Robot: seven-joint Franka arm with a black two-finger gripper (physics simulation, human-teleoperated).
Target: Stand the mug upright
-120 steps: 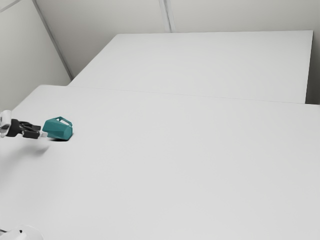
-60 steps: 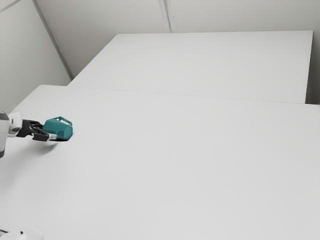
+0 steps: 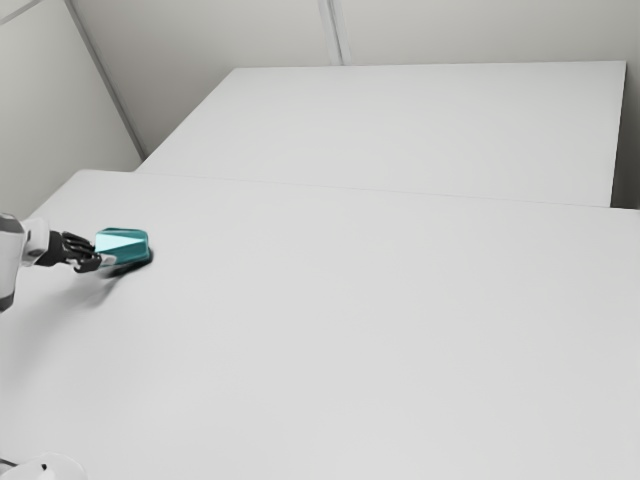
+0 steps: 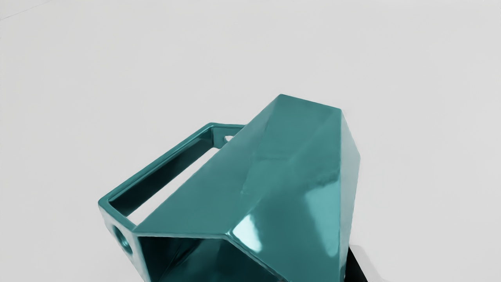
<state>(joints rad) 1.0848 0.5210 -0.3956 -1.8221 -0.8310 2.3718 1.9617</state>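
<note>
White table (image 3: 330,330) extends beneath the mug (image 3: 125,243). A second white surface (image 3: 420,130) adjoins the table's far side in the exterior view, with pale wall panels (image 3: 45,120) beyond it and a grey strip (image 3: 335,32) between panels. At the lower corner on the exterior view's left is a rounded white part (image 3: 50,468), well apart from the mug; its identity cannot be determined. The tool (image 3: 95,256) occupies the space at the mug's mouth end, and the table lies below both.

Mug location: over the table, toward the exterior view's left, directly at the end of the tool. Mug attitude: on its side, not upright. The long axis runs away from the tool, with the open mouth facing the tool and the base directed away from it, toward the exterior view's right. The angular handle (image 4: 164,164) projects from one side of the faceted teal body. A dark shadow (image 3: 128,270) lies below the mug; contact between mug and table cannot be confirmed.

Tool state: degree of opening cannot be determined, nor whether it has hold of the mug. The mug's near end is cut off by the wrist view's edge, and its interior is dark. A black shape (image 4: 354,268) beside the body is partly covered by it. The base's end face is hidden.
</note>
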